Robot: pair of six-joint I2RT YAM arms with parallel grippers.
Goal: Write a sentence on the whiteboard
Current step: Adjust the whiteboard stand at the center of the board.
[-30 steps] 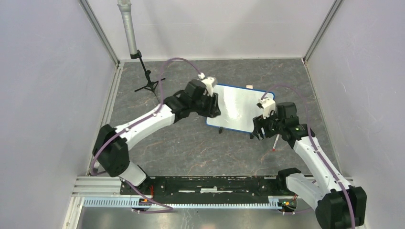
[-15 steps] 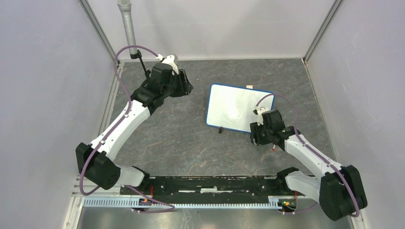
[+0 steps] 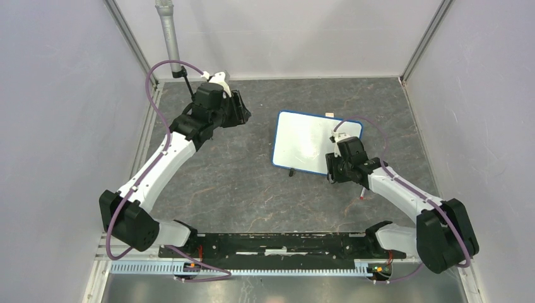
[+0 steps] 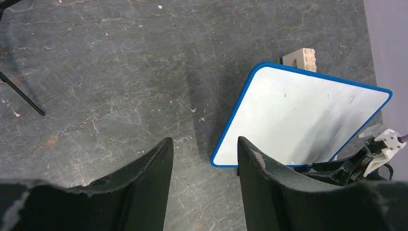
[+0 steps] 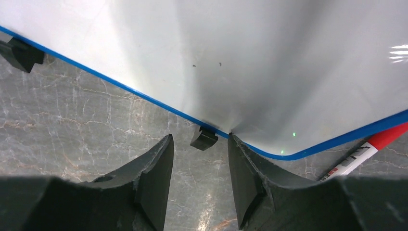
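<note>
The whiteboard (image 3: 309, 140) lies on the grey floor at centre right, blue-rimmed and tilted; its white face (image 4: 308, 120) carries only faint smudges, and no sentence shows on it. My left gripper (image 3: 243, 108) hovers well to the board's left, open and empty (image 4: 204, 144). My right gripper (image 3: 332, 173) sits at the board's near right corner, open with nothing between its fingers (image 5: 199, 137). A black foot (image 5: 204, 138) of the board lies just beyond its fingertips. A red-and-white marker (image 3: 364, 189) lies on the floor by that corner, also in the right wrist view (image 5: 365, 154).
A beige toy brick (image 4: 303, 58) rests against the board's far edge. A black tripod stand (image 3: 192, 101) with a grey pole (image 3: 169, 31) stands at the back left, close to my left arm. Walls enclose the floor on three sides.
My left arm has swung away from the board's left edge up and to the left. My right gripper has come down at the board's near corner and its jaws have narrowed.
</note>
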